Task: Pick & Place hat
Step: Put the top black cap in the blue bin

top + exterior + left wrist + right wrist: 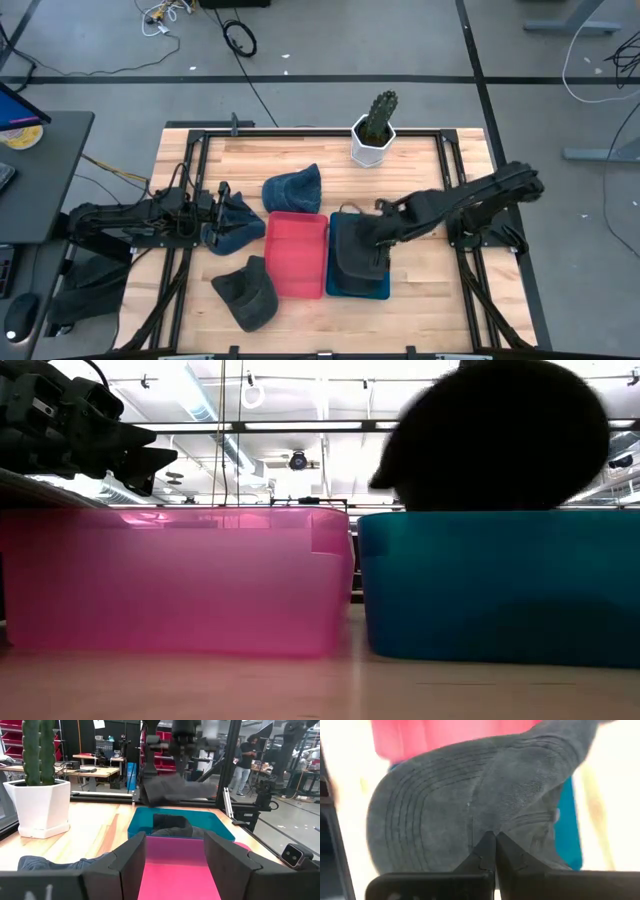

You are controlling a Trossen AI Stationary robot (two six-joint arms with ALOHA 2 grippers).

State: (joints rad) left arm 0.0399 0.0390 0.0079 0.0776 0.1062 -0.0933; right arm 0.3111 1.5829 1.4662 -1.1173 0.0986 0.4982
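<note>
A dark grey hat is in my right gripper, which is shut on it above the teal bin. The left wrist view shows that hat held over the teal bin, with another dark piece lying inside the bin. In the low view the hat rises above the bin's wall. My left gripper is open, just above a blue denim hat left of the red bin. My right gripper pinches a raised fold of the grey hat's crown cloth between its two shut fingers, coming from above and slanting toward the table's left. The stitched brim spreads away beyond the fingers. The hat is held over the teal bin; whether its underside rests there I cannot tell.
A second blue hat lies behind the red bin and a dark grey hat lies near the table's front edge. A cactus in a white pot stands at the far edge. People stand in the room beyond.
</note>
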